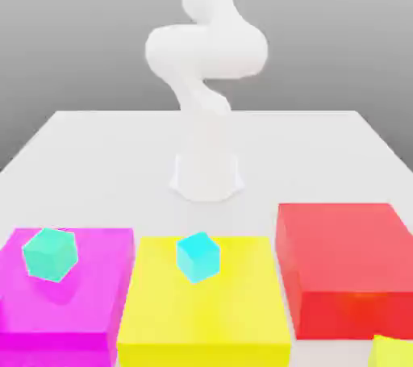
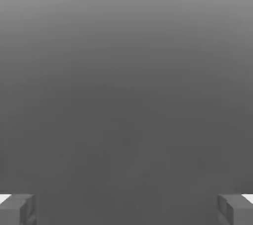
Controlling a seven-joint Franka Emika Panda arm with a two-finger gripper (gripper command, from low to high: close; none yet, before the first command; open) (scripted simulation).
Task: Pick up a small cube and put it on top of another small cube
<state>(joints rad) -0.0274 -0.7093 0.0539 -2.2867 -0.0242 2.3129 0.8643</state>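
Observation:
A small lime cube [image 1: 395, 352] is cut off by the frame at the lower corner of the exterior view's right, in front of the red block. A small teal cube [image 1: 50, 253] sits on a flat magenta block [image 1: 56, 309]. On the large flat yellow block [image 1: 206, 317] rests a small cyan cube [image 1: 198, 256]. In the hand view my gripper [image 2: 126, 209] is open, its two grey fingertips [image 2: 17, 208] far apart with nothing between them, facing plain grey background. The white arm [image 1: 206, 59] rises from its base and leaves the frame upward.
A large red block [image 1: 347, 264] stands at the exterior view's right, taller than the magenta and yellow ones. The arm's base [image 1: 206, 172] stands mid-table behind the blocks. The white table [image 1: 97, 156] stretches to either side of it.

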